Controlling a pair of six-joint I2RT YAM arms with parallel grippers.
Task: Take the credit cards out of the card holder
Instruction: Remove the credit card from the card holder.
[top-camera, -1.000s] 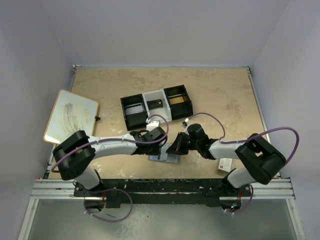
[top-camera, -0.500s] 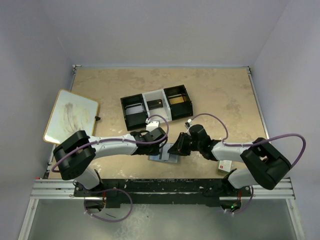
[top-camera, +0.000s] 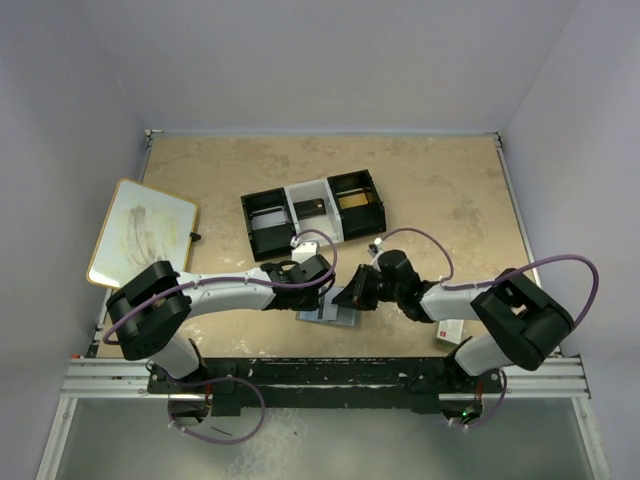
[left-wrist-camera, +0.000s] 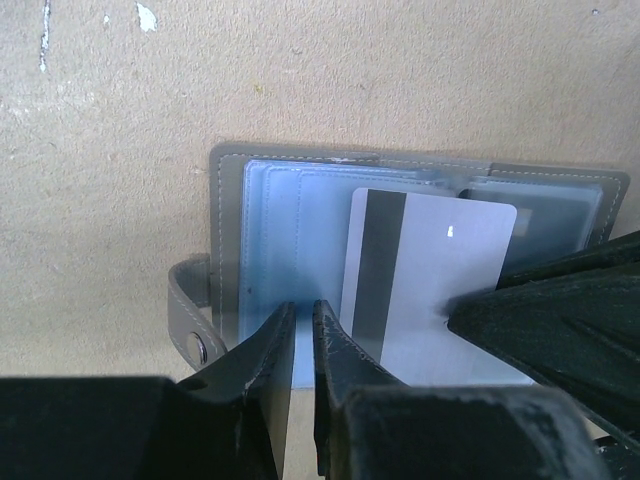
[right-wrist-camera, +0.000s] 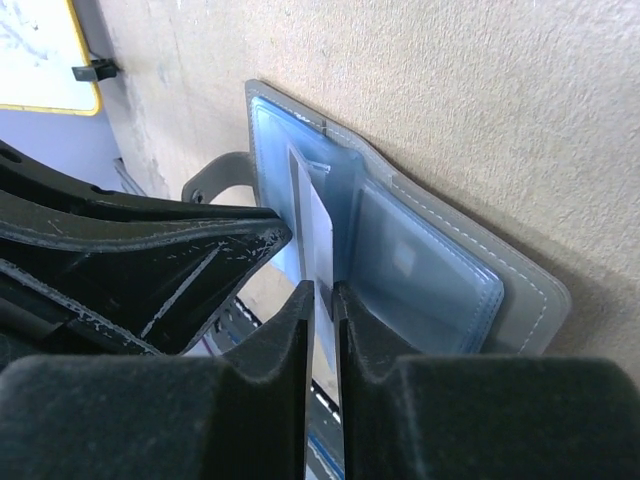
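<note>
The grey card holder (top-camera: 335, 315) lies open on the table between both arms, its pale blue inner face (left-wrist-camera: 275, 230) up. A white credit card (left-wrist-camera: 440, 290) with a dark stripe sticks halfway out of a pocket. My left gripper (left-wrist-camera: 303, 310) is shut with its tips on the face of the blue panel, jaws almost touching. My right gripper (right-wrist-camera: 323, 292) is closed on the card (right-wrist-camera: 318, 230), seen edge-on between its fingers. In the top view the left gripper (top-camera: 322, 292) and right gripper (top-camera: 350, 297) meet over the holder. A second card shows dimly in the right pocket (right-wrist-camera: 405, 260).
A black-and-white three-compartment tray (top-camera: 312, 212) stands behind the grippers. A whiteboard (top-camera: 142, 232) lies at the left edge. A white-and-red small box (top-camera: 450, 330) sits by the right arm's base. The holder's snap strap (left-wrist-camera: 185, 310) sticks out on its left.
The right arm's elbow swung outward and came back. Both grippers stayed at the card holder, which has hardly moved.
</note>
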